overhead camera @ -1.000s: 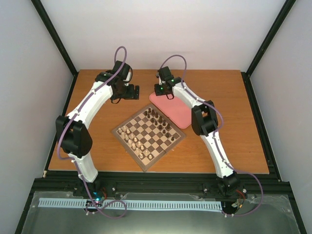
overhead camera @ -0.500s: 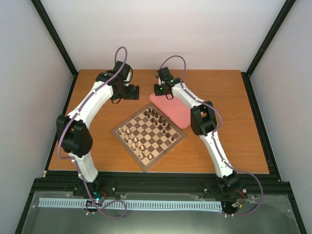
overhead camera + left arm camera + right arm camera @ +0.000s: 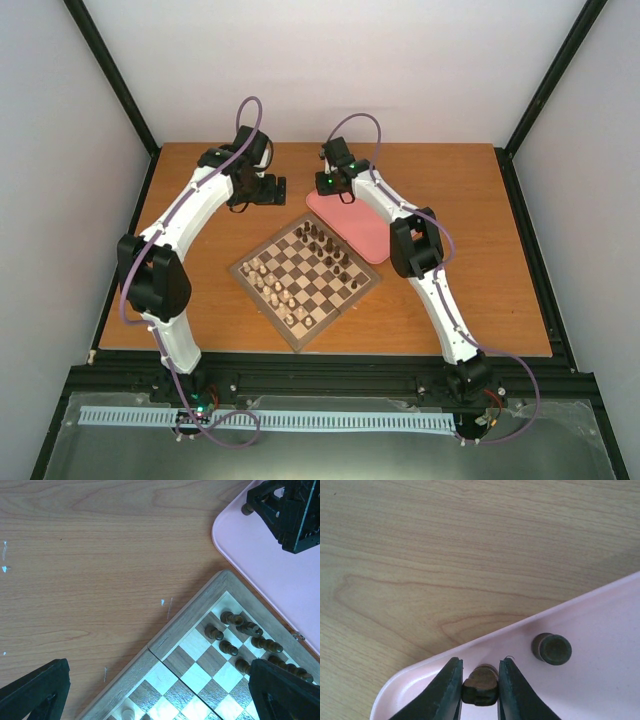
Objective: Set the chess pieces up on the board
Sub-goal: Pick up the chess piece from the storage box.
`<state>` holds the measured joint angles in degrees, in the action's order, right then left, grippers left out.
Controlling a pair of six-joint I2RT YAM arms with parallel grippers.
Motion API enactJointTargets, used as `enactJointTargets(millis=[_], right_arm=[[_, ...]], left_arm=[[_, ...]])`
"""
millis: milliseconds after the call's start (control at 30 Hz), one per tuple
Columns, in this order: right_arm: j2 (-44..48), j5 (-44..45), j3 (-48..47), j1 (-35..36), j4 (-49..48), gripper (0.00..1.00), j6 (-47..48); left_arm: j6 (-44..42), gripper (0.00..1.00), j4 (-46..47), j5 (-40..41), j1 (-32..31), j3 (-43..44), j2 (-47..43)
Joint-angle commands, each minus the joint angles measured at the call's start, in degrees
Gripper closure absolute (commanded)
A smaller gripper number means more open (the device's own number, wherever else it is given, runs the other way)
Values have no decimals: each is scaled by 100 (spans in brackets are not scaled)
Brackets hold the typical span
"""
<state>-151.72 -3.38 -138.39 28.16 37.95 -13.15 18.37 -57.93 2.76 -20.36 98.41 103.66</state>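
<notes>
The board (image 3: pixel 300 343) lies cornerwise in the middle of the table. Dark chess pieces (image 3: pixel 330 250) stand along its far right side, and they show too in the left wrist view (image 3: pixel 240 630). My right gripper (image 3: pixel 480 686) is down on the pink tray (image 3: pixel 600 680), shut on a dark chess piece (image 3: pixel 481 682) near the tray's corner. Another dark piece (image 3: pixel 552 649) stands just right of it. My left gripper (image 3: pixel 160 700) hovers open over the bare table left of the board's far corner (image 3: pixel 190 625), nothing between its fingers (image 3: pixel 35 692).
Pale chessmen (image 3: pixel 270 285) line the board's near left side. The pink tray (image 3: pixel 365 235) lies right of the board's far corner. In the top view my left gripper (image 3: pixel 272 188) and right gripper (image 3: pixel 328 190) are close together. Black frame posts edge the table.
The right arm's elbow has shifted slightly to the left. The left arm and the pieces on the board have not visibly moved.
</notes>
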Motion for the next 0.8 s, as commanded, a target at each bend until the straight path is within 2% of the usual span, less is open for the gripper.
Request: enactJointTargets(millis=[0, 133, 400, 567, 767], right_arm=[[-61, 157, -185, 14, 150, 84, -22], [206, 151, -55, 13, 147, 91, 69], [1686, 208, 931, 26, 12, 92, 255], [2858, 327, 2377, 127, 88, 92, 192], [4443, 332, 4746, 308, 58, 93, -58]], left_arm=[[5, 0, 1, -41, -29, 171, 59], [9, 0, 10, -38, -30, 131, 41], [0, 0, 3, 0, -29, 100, -23], [6, 0, -36, 40, -29, 166, 19], [42, 0, -61, -73, -29, 302, 50]])
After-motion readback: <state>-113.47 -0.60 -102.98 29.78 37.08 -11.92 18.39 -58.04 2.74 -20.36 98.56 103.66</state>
